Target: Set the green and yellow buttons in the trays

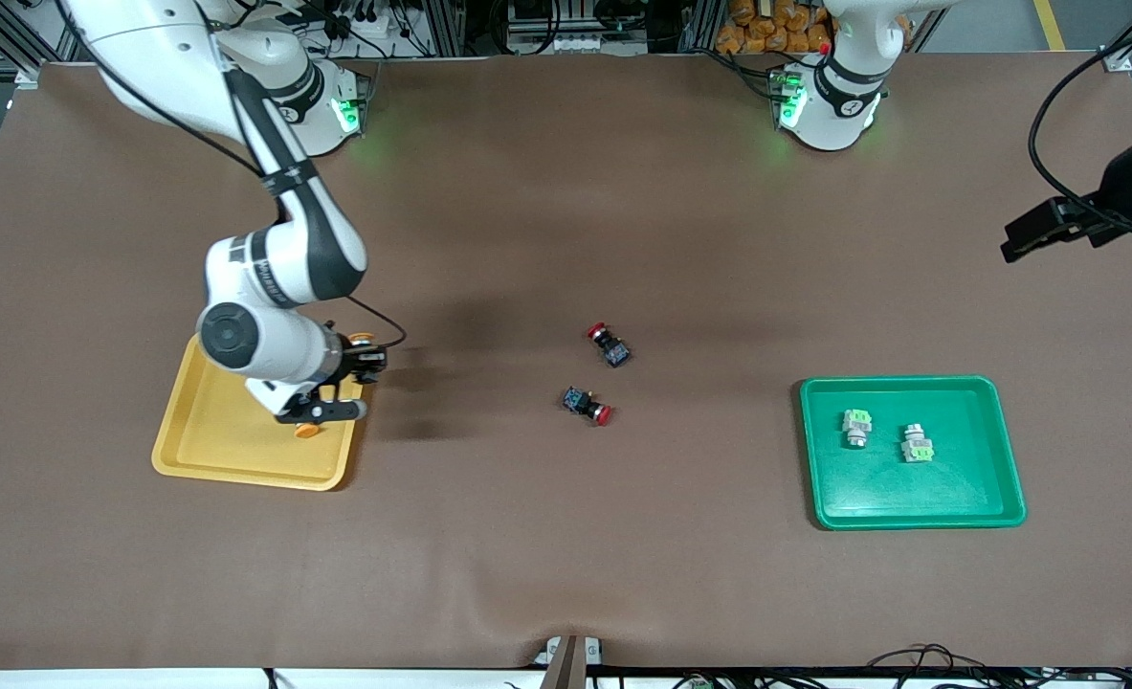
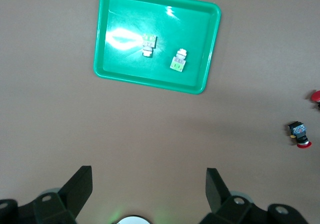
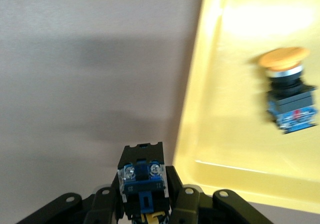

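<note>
My right gripper (image 1: 366, 360) is shut on a yellow button (image 1: 362, 338) and holds it over the yellow tray's (image 1: 231, 445) edge that faces the table's middle. In the right wrist view the held button's black and blue body (image 3: 142, 181) sits between the fingers of that gripper (image 3: 143, 196), beside the tray's rim (image 3: 192, 108). A second yellow button (image 3: 287, 91) lies in the tray, partly hidden under the hand in the front view (image 1: 308, 430). Two green buttons (image 1: 856, 426) (image 1: 918, 445) lie in the green tray (image 1: 910, 502). My left gripper (image 1: 1034, 234) waits open and empty, high up.
Two red-capped black buttons (image 1: 610, 344) (image 1: 588, 404) lie on the brown mat mid-table. The left wrist view shows the green tray (image 2: 120, 66) with both green buttons (image 2: 148, 44) (image 2: 179, 60), a red button (image 2: 299, 134) and my open left gripper (image 2: 149, 184).
</note>
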Robot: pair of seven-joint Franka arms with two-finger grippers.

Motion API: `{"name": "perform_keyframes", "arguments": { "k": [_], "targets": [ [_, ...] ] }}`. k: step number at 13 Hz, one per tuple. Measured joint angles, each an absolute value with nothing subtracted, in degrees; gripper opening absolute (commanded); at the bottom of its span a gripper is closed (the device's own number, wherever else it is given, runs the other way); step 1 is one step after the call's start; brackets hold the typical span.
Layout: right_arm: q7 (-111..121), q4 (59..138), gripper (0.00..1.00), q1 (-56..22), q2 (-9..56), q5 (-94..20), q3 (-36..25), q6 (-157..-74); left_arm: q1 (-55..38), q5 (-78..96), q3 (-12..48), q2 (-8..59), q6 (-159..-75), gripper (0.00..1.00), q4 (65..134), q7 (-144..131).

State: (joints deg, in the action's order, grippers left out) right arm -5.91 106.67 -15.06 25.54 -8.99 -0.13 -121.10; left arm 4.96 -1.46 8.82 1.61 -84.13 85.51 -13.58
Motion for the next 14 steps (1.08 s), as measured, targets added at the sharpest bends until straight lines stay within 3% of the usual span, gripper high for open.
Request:
{"name": "perform_keyframes", "arguments": {
  "k": [5, 14],
  "targets": [
    [2.4, 106.5, 0.0, -9.5, 25.5, -9.0, -0.2, -120.0, -3.0, 0.3, 0.5, 1.3, -85.4, 1.0, 86.2, -13.6],
    [11.2, 106.1, 0.0, 0.1, 23.4, -7.4, -0.5, -115.5, -3.6, 1.1, 0.5, -0.2, -85.5, 1.0, 86.2, -13.6]
  ]
}}
